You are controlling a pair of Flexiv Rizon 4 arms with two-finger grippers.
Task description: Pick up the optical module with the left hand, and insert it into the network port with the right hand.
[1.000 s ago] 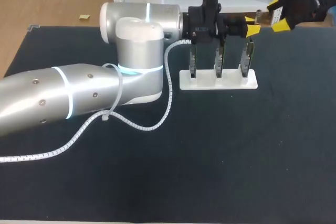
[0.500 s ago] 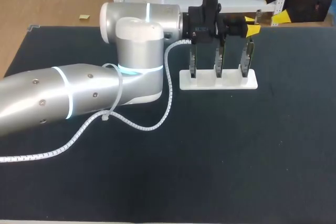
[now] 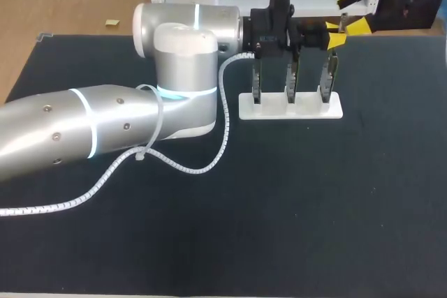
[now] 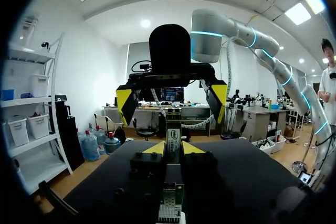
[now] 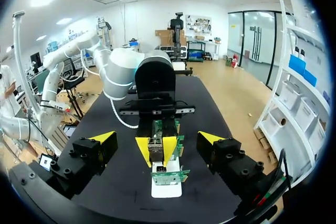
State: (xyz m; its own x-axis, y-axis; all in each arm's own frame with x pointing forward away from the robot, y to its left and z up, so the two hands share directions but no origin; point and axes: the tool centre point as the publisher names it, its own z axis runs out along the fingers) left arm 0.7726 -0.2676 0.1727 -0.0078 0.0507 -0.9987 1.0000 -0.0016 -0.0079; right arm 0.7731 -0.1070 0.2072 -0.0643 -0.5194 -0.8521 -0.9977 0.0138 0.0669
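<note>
My left gripper [image 3: 335,37] hangs over the right end of a white stand [image 3: 290,107] that carries three upright circuit boards. In the left wrist view it [image 4: 173,148] is shut on a slim optical module [image 4: 173,135], whose labelled end sticks out past the yellow tips. My right gripper [image 3: 355,10] hovers just right of it, open, fingers spread wide and empty. The left wrist view shows it [image 4: 172,98] facing the module head-on. In the right wrist view the module [image 5: 156,145] sits straight ahead of my own open gripper [image 5: 157,137], above the stand [image 5: 167,186].
The left arm's silver body [image 3: 105,127] and its white spiral cable [image 3: 174,162] cover the table's left half. The dark mat [image 3: 314,207] stretches to the front and right. The table's back edge runs just behind the stand.
My right gripper has moved left, closer to the left gripper and the module. The left arm and the module have stayed still.
</note>
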